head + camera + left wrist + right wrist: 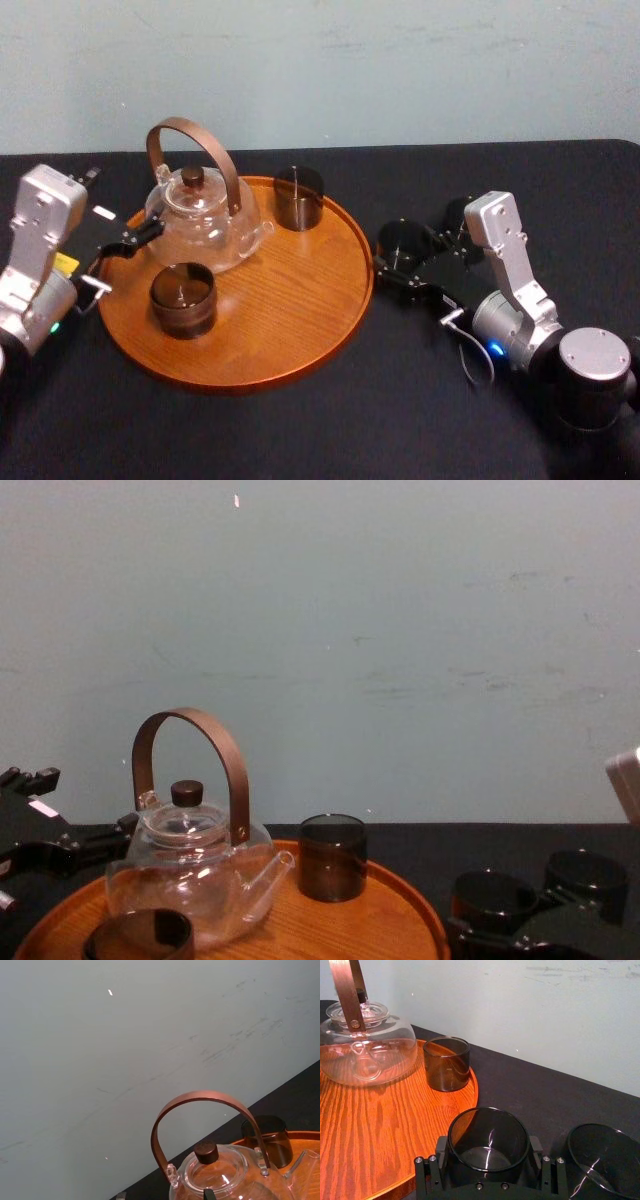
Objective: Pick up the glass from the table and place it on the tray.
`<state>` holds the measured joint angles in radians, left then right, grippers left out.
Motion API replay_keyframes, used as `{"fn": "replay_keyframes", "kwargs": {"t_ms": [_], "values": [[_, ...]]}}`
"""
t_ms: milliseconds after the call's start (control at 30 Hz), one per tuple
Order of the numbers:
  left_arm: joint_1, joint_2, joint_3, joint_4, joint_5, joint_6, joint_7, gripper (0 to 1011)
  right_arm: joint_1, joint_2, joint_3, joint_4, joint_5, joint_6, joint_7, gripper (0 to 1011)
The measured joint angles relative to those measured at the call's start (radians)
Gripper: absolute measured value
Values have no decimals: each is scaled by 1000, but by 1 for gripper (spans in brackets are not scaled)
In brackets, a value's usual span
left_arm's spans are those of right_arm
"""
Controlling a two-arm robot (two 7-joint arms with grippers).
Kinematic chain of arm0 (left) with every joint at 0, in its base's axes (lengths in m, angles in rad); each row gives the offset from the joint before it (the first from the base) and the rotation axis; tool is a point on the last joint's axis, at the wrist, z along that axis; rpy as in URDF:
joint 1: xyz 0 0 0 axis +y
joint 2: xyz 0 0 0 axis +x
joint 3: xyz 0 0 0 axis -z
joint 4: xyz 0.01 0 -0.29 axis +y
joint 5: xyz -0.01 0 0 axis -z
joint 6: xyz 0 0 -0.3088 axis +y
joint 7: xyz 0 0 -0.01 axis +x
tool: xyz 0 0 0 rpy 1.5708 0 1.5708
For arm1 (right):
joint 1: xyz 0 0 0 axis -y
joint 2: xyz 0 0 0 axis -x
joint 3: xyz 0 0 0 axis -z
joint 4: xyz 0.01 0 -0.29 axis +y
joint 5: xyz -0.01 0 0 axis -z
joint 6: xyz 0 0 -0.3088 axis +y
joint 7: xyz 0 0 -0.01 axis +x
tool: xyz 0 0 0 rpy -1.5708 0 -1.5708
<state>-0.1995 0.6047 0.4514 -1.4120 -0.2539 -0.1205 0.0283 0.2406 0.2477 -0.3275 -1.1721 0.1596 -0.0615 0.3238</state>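
Smoky glass (487, 1140) stands on the black bench (380, 420) just right of the tray (300, 330), the right end effector (488, 1157) open around its sides. We judge it not yet gripped or lifted; carrying and setting down remain. Our left end effector (128, 242) waits beside the teapot (200, 215).

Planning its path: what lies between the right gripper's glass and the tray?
Bare table separates the glass, in the right gripper, from the tray; the right wrist view shows it.
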Motion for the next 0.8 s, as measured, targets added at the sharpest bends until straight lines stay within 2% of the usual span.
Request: {"fn": "replay_keyframes", "kwargs": {"t_ms": [167,267,367,800], "values": [[0,0,0,0,0,0,0,1002,-1,1,-1,-1,0,1,0,1002],[0,0,0,0,0,0,0,1001,-1,1,-1,-2,0,1,0,929],[0,0,0,0,0,0,0,1002,-1,1,-1,-3,0,1,0,905],[0,0,0,0,0,0,0,1001,-2,2,-2,-4,1,2,-1,905]]}}
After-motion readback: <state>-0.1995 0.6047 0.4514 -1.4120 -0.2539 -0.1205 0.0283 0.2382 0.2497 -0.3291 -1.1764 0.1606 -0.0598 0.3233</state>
